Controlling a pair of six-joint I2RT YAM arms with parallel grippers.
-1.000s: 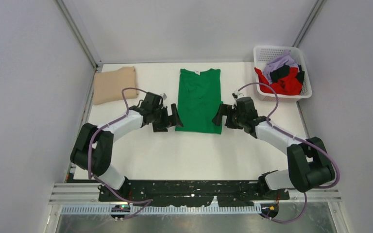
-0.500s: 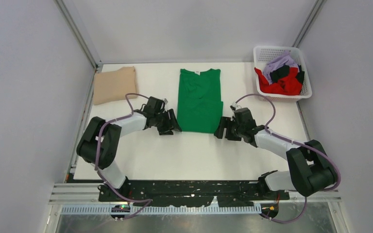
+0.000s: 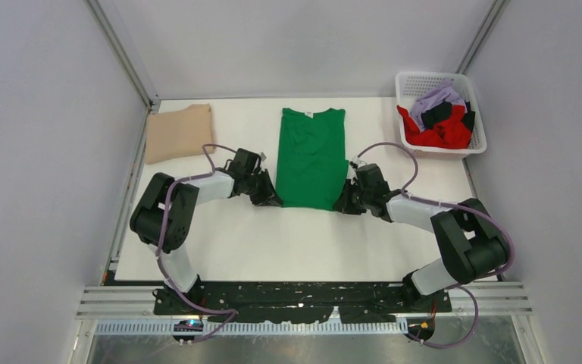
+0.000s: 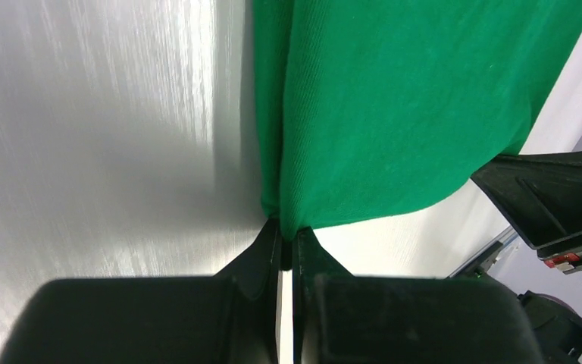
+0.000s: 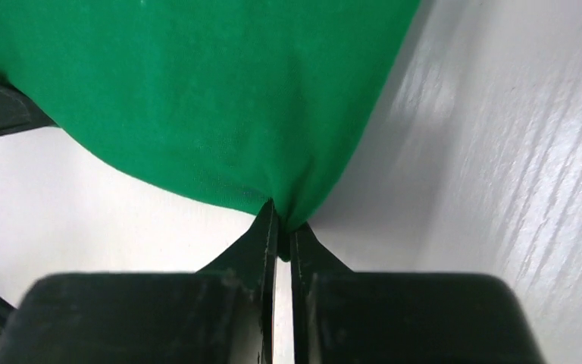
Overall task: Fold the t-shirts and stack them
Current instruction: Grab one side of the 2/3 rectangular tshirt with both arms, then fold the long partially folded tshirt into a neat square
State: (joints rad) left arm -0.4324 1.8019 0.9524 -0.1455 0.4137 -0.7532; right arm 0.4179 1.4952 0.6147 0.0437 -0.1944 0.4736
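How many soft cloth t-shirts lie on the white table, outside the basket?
2: the bright green cloth t-shirt at the centre, and the folded tan cloth t-shirt at the far left. None seems hidden there.

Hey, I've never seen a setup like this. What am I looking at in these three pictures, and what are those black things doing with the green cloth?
These are two robot arms bolted at the near edge of a white table. The wide picture comes from a fixed camera above and behind them. The two close-ups come from a camera on each wrist. Each arm ends in a two-finger gripper. The left gripper and the right gripper are each shut on a near corner of the green t-shirt, which lies flat, folded into a long strip. A folded tan t-shirt lies at the far left. A white basket at the far right holds a heap of clothes in red, lilac and black.
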